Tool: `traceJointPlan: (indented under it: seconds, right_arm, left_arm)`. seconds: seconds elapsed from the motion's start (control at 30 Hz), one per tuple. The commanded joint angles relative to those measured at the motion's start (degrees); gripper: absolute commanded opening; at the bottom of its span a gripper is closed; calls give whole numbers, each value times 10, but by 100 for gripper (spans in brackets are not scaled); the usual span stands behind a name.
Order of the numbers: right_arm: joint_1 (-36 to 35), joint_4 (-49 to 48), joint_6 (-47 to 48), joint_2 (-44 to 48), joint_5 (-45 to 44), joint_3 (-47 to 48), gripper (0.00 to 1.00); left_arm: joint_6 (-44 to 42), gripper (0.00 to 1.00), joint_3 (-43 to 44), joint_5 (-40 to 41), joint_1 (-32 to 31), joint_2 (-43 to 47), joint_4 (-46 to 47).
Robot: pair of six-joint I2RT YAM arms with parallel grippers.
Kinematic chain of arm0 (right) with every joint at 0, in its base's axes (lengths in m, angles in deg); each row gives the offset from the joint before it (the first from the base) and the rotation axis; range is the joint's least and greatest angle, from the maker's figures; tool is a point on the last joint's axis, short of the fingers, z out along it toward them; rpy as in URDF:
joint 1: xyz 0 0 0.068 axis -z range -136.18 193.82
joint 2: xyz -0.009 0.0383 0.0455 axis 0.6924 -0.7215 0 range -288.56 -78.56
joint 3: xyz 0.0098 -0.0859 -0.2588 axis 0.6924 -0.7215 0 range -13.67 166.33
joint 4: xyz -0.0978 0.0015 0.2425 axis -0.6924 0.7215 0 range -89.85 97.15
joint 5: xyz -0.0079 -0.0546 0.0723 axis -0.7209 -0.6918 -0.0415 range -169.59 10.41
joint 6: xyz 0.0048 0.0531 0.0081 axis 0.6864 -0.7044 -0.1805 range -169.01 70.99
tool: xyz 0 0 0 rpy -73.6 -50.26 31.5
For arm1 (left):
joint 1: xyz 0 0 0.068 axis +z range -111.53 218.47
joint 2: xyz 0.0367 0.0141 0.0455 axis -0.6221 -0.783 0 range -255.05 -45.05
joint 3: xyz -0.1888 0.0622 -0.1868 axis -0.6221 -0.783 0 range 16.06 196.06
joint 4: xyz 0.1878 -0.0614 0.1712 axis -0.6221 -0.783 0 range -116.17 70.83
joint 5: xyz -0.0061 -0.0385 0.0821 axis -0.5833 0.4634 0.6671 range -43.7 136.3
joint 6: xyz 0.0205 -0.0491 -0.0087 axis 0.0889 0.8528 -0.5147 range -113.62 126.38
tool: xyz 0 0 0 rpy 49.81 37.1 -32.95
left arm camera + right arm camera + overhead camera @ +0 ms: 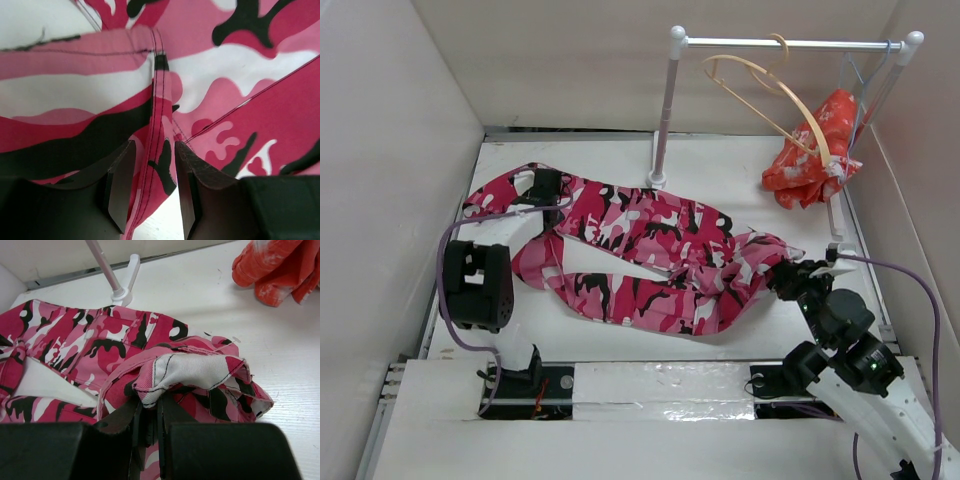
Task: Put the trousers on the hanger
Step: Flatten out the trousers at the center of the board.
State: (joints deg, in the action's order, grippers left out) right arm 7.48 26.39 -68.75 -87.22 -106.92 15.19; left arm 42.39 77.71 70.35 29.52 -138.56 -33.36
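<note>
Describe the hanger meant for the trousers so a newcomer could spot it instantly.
Find the white clothes rail standing at the far right of the table. A light tan wooden hanger with curved arms hangs tilted from its top bar. The only other one there is a thin wire hanger by the orange-red cloth; this one is wood.

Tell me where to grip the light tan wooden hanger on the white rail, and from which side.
Probably the curved arm of the light tan wooden hanger, on its left half, approached from the front-left. That half hangs free, while the lower right end sits against the orange-red cloth.
</note>
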Motion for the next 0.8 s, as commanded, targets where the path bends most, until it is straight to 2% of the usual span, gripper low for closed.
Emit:
traceJointPlan:
  seconds: [0.0, 0.23, 0.33, 0.37, 0.43, 0.5, 0.6, 0.77]
  right_arm:
    - [5, -36, 6, 10, 5, 2, 0]
    - [5, -37, 5, 5, 6, 6, 0]
    - [5, -30, 4, 6, 0, 9, 0]
    - [5, -32, 5, 8, 0, 8, 0]
    - [5, -38, 6, 7, 1, 5, 0]
    - [5, -43, 6, 2, 1, 3, 0]
    - [5, -52, 7, -6, -5, 8, 0]
    - [5, -54, 5, -35, -18, 37, 0]
  left_arm:
    - [6, 34, 9, -4, -2, -6, 1]
    - [28, 35, 21, 17, -2, -60, 0]
    - [42, 25, 16, 25, -2, -69, 12]
    - [45, 17, 11, 21, -2, -63, 21]
    - [44, 13, 6, 7, -2, -56, 37]
    - [44, 2, 11, 3, -2, -52, 31]
    - [42, 0, 35, 2, -2, -26, 8]
    - [24, 0, 124, 33, 3, 109, -61]
